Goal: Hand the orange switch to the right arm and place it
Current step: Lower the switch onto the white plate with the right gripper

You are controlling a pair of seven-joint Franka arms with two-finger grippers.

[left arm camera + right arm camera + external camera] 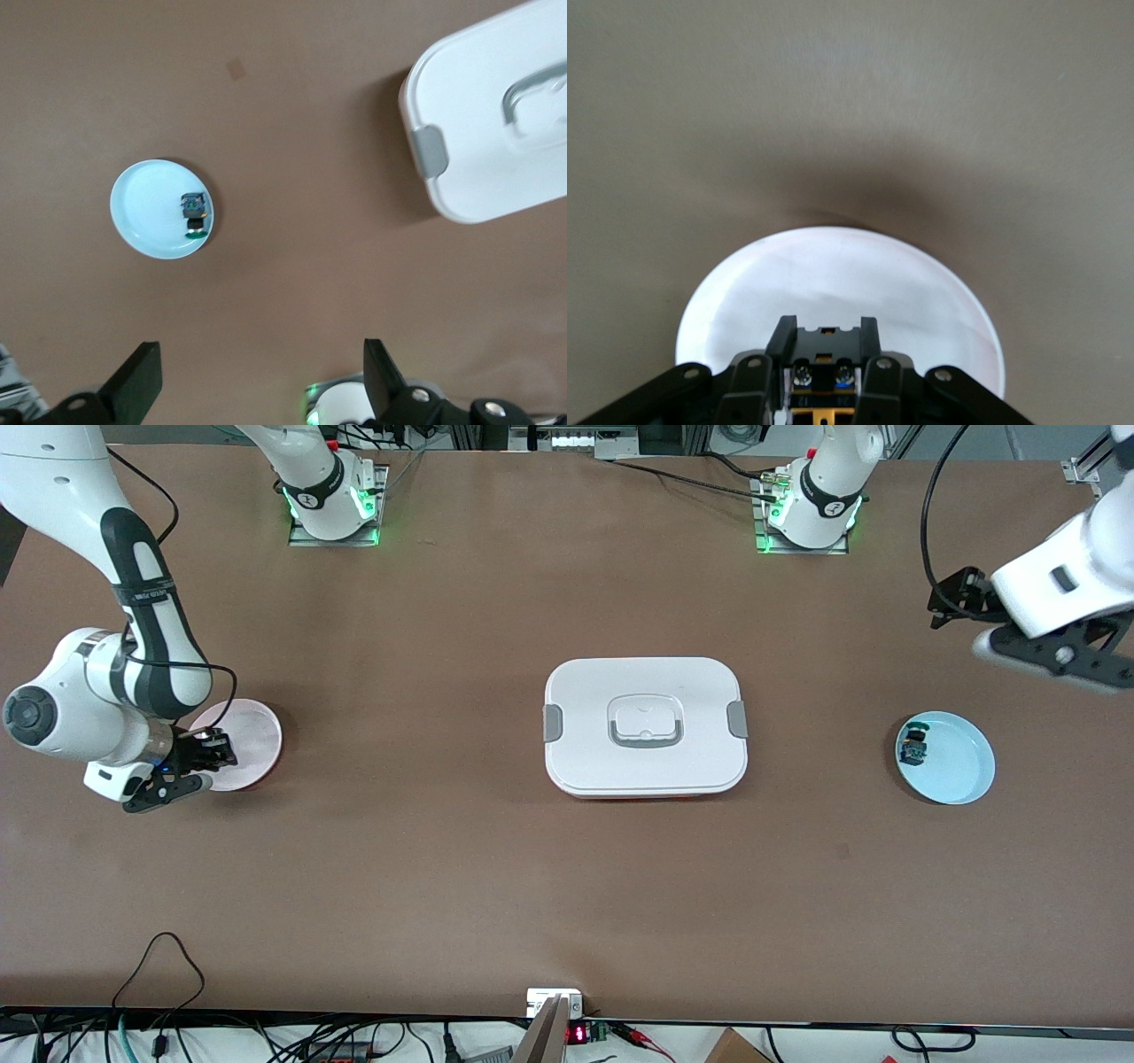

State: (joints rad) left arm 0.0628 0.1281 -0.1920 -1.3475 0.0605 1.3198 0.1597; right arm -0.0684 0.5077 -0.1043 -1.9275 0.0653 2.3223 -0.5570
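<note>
Where the brown table (443, 868) serves as base, entries run by size, all placed against the white lidded box.
Lidded box (645, 726): mid-table, white, grey latch at each end, recessed handle on the lid.
Right arm (133, 602): reaches down toward its own end of the table, well apart from the box.
Pink plate (252, 735): at the right arm's end, level with the box.
Blue plate (952, 760): at the left arm's end, level with the box.
Left gripper (257, 390): up in the air near the blue plate, jaws wide, holding nothing.
Right gripper (208, 753): low over the pink plate's edge, jaws clamped on the orange switch.
Orange switch (824, 376): between the right gripper's fingers, over the pink plate.
Dark part (912, 748): blue-green bits, lying in the blue plate at the rim toward the box.
</note>
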